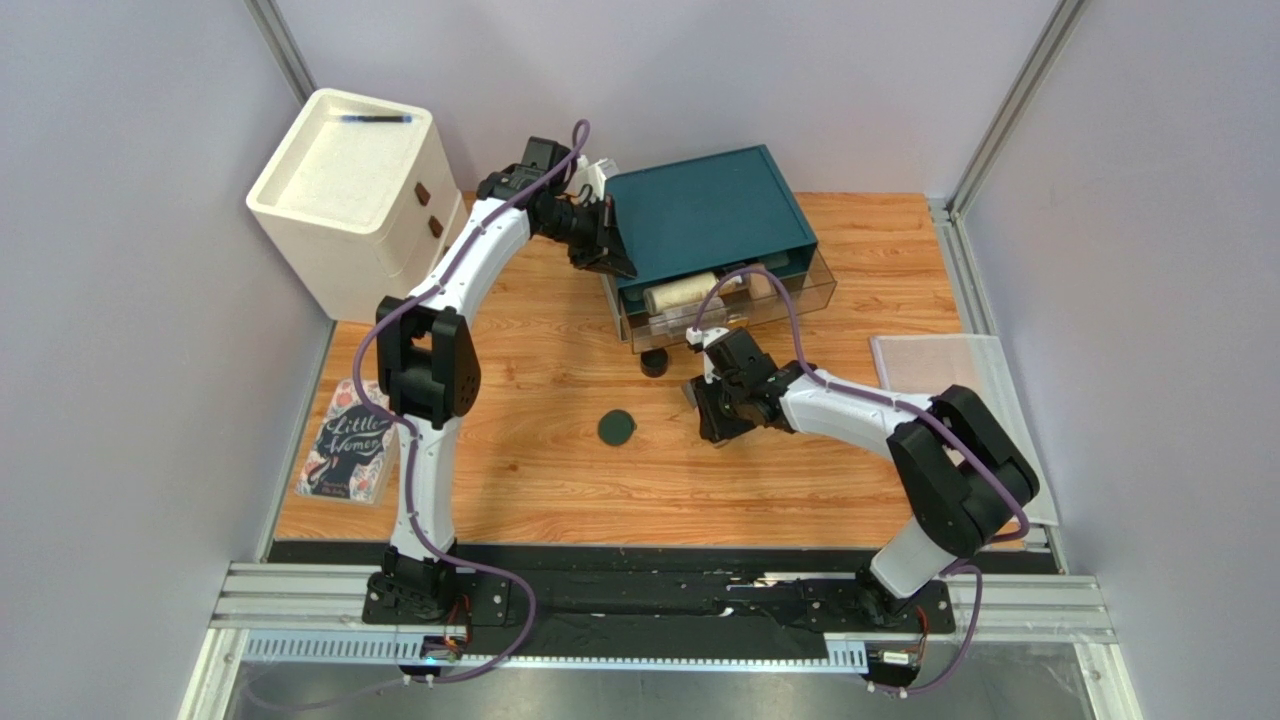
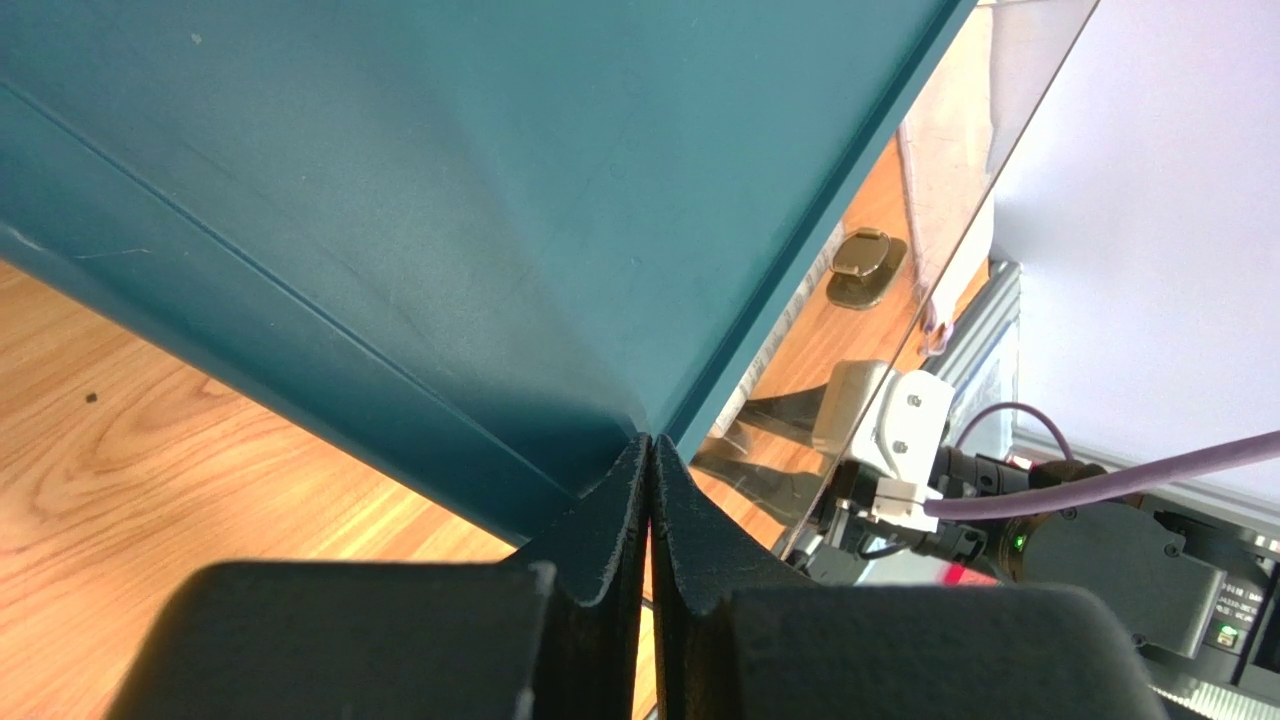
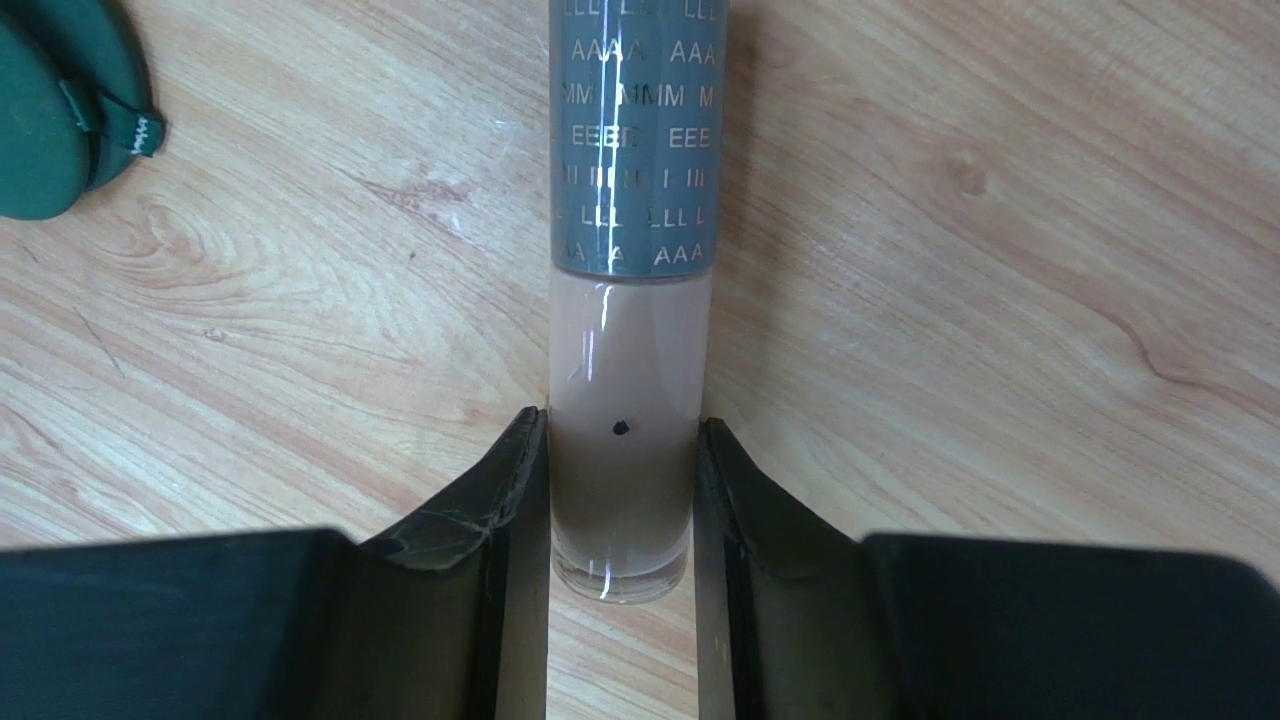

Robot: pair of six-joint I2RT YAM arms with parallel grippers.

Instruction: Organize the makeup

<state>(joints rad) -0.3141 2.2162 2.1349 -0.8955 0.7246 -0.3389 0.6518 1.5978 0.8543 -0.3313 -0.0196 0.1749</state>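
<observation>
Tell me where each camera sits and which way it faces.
Top external: above and behind the bases, looking down on the wooden table; both arms show whole, left gripper at the teal drawer box, right gripper low over the table.
Left wrist: on the left arm, looking past its shut fingers at the box's top.
Right wrist: on the right arm, looking down at a foundation tube lying between its fingers, dark-green compact at top left.
Shared: the compact shows in top and right wrist views.
</observation>
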